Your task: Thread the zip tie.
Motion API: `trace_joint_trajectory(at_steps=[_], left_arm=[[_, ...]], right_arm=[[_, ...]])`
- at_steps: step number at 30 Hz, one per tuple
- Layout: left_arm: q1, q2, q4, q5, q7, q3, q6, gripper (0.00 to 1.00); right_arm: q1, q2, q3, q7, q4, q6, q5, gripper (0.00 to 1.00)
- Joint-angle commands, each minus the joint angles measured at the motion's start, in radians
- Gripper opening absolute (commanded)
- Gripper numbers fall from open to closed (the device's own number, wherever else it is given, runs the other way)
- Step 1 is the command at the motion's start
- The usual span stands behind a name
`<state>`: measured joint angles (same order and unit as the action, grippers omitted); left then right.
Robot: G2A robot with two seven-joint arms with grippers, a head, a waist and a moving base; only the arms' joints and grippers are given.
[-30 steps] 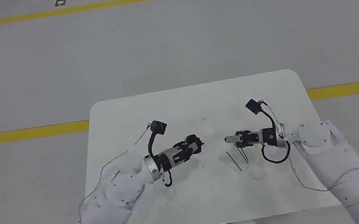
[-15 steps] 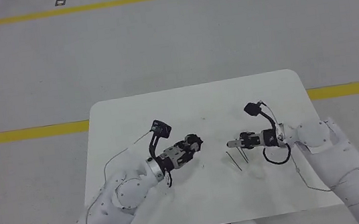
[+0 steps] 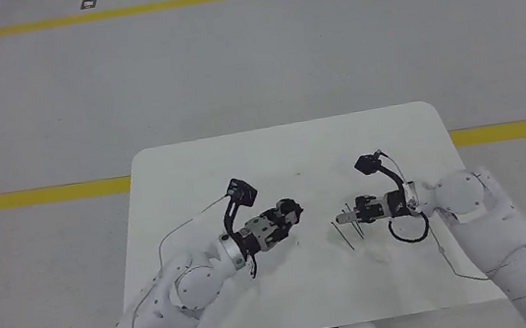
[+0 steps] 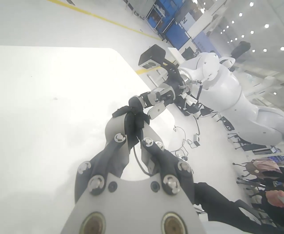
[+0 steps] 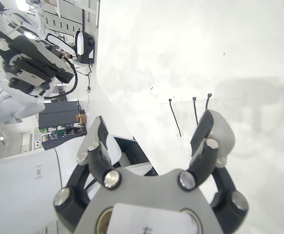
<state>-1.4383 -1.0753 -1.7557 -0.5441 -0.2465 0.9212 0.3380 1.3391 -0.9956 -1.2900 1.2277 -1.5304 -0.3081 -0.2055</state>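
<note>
Spread and empty, the right hand (image 5: 153,117) is lowered toward the loose ties (image 5: 174,117) — pickup is readied — a zip tie (image 4: 133,128) clamped in the left hand (image 3: 290,209).

Bright overhead light thru-out. Table (image 4: 44,88) is washed out by glare in wrist views; straight lines are bent nr edges by wide lens.
</note>
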Motion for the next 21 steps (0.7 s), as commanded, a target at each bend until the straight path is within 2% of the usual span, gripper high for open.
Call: trace_joint_trajectory(at_steps=[1,3,8,13,21], left_arm=[[0.000,-0.002,-0.004,0.069,0.009,-0.010,0.002,0.00],[0.011,0.001,-0.008,0.122,-0.001,-0.016,0.002,0.00],[0.032,0.021,-0.027,0.184,0.004,-0.041,0.002,0.00],[0.049,0.041,-0.019,0.233,0.034,-0.073,0.002,0.00],[0.049,0.041,-0.019,0.233,0.034,-0.073,0.002,0.00]], right_arm=[[0.004,0.000,0.012,-0.015,0.000,-0.009,-0.012,1.00],[-0.002,0.001,0.019,-0.009,0.007,-0.020,-0.009,1.00],[-0.017,0.006,0.040,0.019,0.008,-0.032,-0.002,1.00],[-0.019,0.008,0.047,0.027,-0.002,-0.032,-0.002,1.00],[-0.013,0.009,0.053,0.003,-0.001,-0.032,-0.017,1.00]])
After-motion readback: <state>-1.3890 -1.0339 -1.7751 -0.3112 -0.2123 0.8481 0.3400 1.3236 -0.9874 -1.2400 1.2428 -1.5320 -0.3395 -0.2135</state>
